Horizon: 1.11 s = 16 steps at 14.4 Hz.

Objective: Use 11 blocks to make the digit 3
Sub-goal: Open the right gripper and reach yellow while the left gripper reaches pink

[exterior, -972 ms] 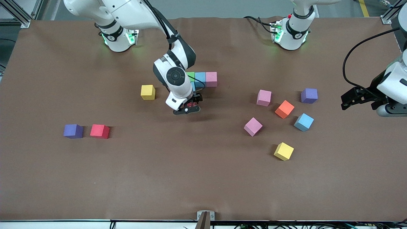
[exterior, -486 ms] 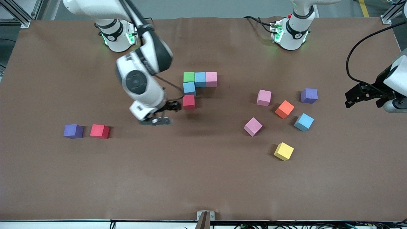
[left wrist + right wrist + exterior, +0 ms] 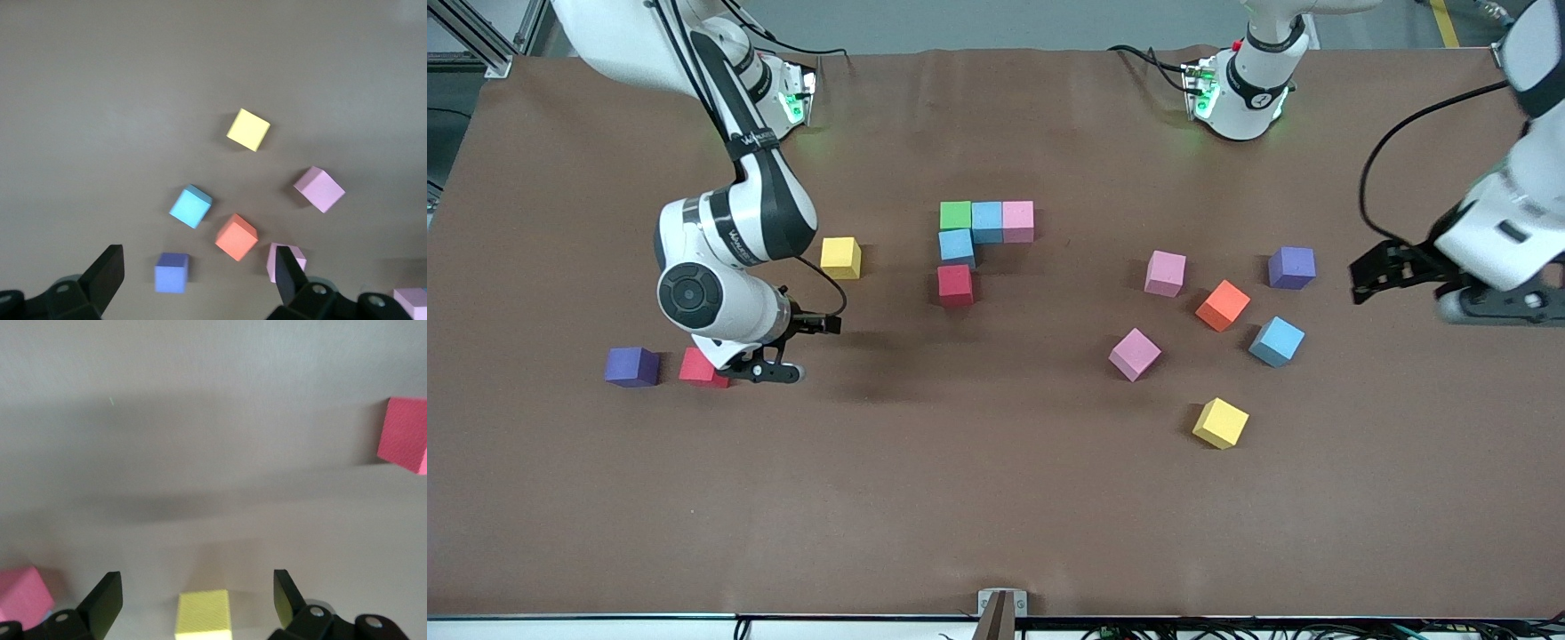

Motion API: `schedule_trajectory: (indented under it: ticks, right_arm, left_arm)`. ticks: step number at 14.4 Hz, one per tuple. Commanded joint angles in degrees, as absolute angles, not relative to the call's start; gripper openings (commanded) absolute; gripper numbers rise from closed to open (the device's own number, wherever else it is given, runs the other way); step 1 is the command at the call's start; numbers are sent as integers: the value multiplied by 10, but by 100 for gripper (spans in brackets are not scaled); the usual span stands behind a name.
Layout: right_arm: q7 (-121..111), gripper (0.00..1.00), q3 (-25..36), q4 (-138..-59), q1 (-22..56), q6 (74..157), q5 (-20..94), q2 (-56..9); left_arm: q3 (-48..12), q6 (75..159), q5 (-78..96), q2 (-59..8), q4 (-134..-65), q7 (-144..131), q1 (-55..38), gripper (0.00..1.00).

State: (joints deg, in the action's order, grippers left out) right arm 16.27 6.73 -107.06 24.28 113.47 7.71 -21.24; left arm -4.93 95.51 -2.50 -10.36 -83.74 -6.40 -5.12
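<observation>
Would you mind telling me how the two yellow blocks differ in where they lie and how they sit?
The yellow block by the right arm sits square to the table edges; the yellow block nearest the front camera is turned at an angle. The first lies toward the right arm's end, level with the built blocks; the second lies toward the left arm's end, below the loose cluster. Both look alike in colour and size, rest flat, and are untouched.

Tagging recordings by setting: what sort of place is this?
Probably a robotics lab bench: two arms mounted on a brown-covered table, aluminium framing at its corners, loose cables, and coloured foam blocks laid out for a manipulation exercise.
</observation>
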Motion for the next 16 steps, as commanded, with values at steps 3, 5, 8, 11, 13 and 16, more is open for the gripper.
schedule_trajectory:
  ticks: [3, 5, 8, 11, 13, 16]
  right_arm:
    - [123, 100, -43, -1212, 165, 1153, 68, -109]
    - [124, 100, -87, -1242, 142, 1169, 68, -98]
    - [124, 100, -114, -1303, 128, 1251, 68, -95]
    - [122, 100, -118, -1321, 126, 1267, 67, -95]
    - [111, 100, -118, -1328, 118, 1267, 62, -96]
    - [111, 100, -118, -1353, 113, 1296, 62, -96]
  left_arm:
    - [-55, 1066, -21, -127, -938, -105, -71, 100]
    - [-62, 1133, -18, -132, -991, -128, -75, 100]
    - [-72, 1194, -24, -176, -1017, -245, -105, 100]
    - [-71, 1230, -25, -224, -1017, -367, -149, 100]
    - [-72, 1279, -25, -256, -1021, -427, -166, 100]
    - [-72, 1357, -25, -291, -1052, -516, -181, 100]
